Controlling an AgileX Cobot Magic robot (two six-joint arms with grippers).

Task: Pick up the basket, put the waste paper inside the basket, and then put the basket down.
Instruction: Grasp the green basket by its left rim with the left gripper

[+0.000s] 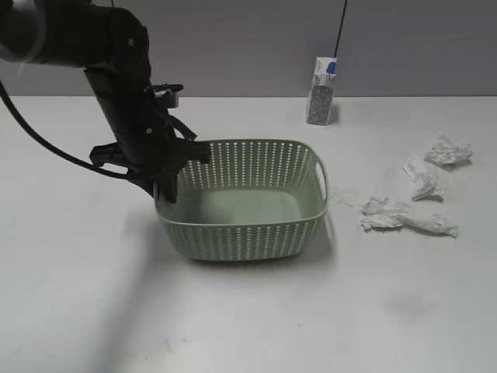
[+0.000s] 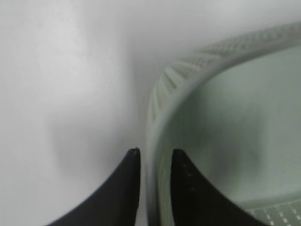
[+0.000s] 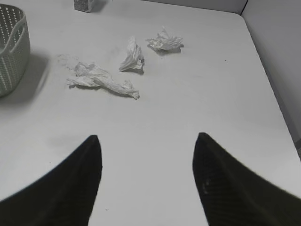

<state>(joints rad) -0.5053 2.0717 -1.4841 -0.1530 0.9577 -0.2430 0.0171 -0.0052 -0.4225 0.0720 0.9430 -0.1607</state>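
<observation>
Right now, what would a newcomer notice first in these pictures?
The pale green basket at the table's middle, its left rim between the closing fingers of the black left gripper. Next, three crumpled white wads of waste paper lying to its right, with the right gripper open above bare table.

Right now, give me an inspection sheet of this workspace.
Surface: white table, bare in front.
Job's things: green basket empty; three wads of waste paper on the table to its right, outside it.
Clutter: small carton with blue cap, upright at the back.
Hands: left hand closing on the basket's left rim, one finger inside, one outside; right hand open above the table, holding nothing.
Cables: black cable off the left arm; thin dark line on the back wall.
Surroundings: plain grey wall.
</observation>
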